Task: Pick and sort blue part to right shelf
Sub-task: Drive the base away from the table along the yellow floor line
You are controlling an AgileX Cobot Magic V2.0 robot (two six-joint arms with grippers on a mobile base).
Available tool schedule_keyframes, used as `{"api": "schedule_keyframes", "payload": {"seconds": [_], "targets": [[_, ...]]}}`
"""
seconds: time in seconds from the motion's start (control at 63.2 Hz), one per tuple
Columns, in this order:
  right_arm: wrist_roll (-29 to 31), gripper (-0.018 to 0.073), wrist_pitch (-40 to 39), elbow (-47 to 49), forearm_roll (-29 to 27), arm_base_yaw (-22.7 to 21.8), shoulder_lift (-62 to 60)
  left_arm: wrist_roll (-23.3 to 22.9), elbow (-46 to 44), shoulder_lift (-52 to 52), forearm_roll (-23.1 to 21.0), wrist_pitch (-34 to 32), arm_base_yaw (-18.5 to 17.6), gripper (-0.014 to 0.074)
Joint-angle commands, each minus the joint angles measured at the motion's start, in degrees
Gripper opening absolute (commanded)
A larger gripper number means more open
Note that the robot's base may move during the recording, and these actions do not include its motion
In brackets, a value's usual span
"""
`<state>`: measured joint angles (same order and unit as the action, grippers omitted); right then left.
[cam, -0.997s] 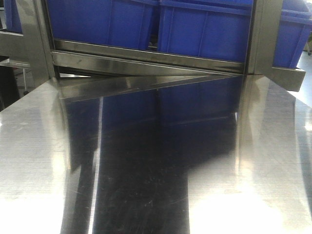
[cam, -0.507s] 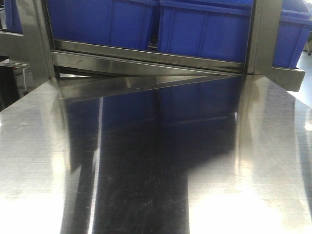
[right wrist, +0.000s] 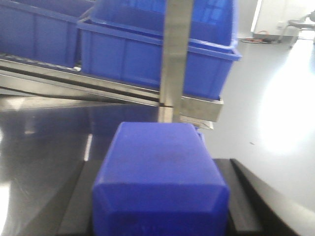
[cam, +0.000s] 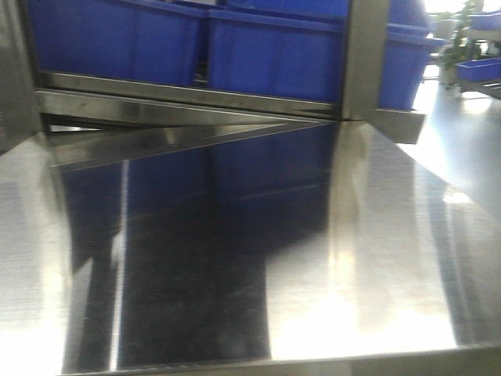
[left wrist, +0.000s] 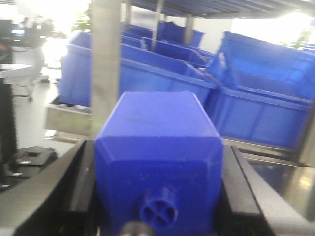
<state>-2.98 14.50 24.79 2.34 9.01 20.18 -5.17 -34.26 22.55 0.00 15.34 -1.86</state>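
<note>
Left pincer (left wrist: 157, 145) clamped on blue block (left wrist: 157, 123) with round knob, right pincer (right wrist: 158, 164) clamped on blue part (right wrist: 160, 187), blue bins (right wrist: 128, 54) at 12 o'clock

Three cameras face shelved blue bins (cam: 266, 55).
Front view looks across the steel table (cam: 376, 258), bins at 12 o'clock; wrist views, closer, share the bins and post (cam: 364, 55).

Table: broad polished stainless-steel tabletop (cam: 391, 258), mirror-bright and finely scratched.
Sheen: a dark blue reflection lies across its middle, with white glare near the front edge.
Far edge: a horizontal stainless-steel shelf rail (cam: 188, 98) runs along it.
Post: a square steel upright (cam: 364, 59) meets the surface right of centre; whether it stands on the table or behind it cannot be told.
</note>
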Motion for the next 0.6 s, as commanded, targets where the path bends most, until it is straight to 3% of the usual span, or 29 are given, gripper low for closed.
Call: {"api": "schedule_keyframes", "payload": {"seconds": [0.0, 0.586], "targets": [[-0.1, 0.0300, -5.3, 1.6, 0.5, -0.5, 0.2, -0.1, -1.6, 0.4, 0.0, -5.5, 0.1, 0.0312], [-0.1, 0.0300, -5.3, 1.6, 0.5, -0.5, 0.2, -0.1, -1.6, 0.4, 0.0, -5.5, 0.1, 0.0312]]}}
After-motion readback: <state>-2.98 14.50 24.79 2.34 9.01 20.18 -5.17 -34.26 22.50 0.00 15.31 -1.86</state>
